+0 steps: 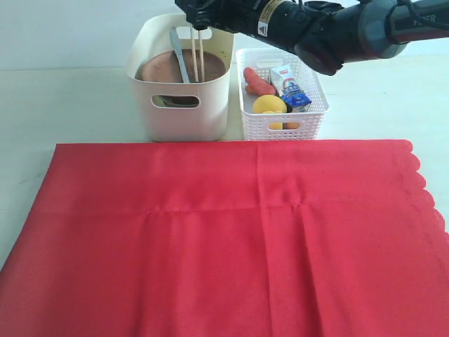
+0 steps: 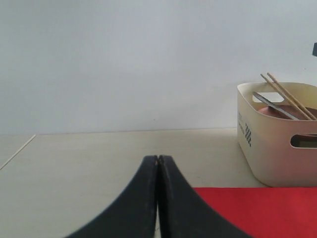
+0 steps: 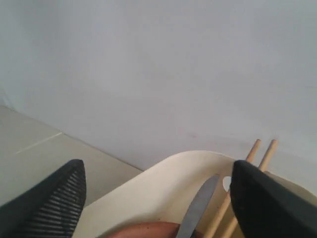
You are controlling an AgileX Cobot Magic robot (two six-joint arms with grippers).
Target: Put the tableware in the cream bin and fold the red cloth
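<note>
Red cloth (image 1: 231, 239) nearest: spread flat and unfolded on the tabletop (image 1: 70, 105), lightly creased, scalloped edge at the right of the exterior view. My left end effector (image 2: 157, 198) is raised by the cloth's edge, fingers pressed together, nothing between them. Behind the cloth, the cream bin (image 1: 184, 119) stands just beside a white lattice basket (image 1: 280, 123). In the bin: brown plate (image 1: 158, 70), slim knife (image 1: 180, 60), chopsticks (image 1: 202, 60) leaning up. Basket holds lemon (image 1: 269, 104), milk carton (image 1: 291, 88), sausage (image 1: 259, 82). Farthest: my right end effector (image 3: 156, 171) above the bin, jaws wide, empty.
</note>
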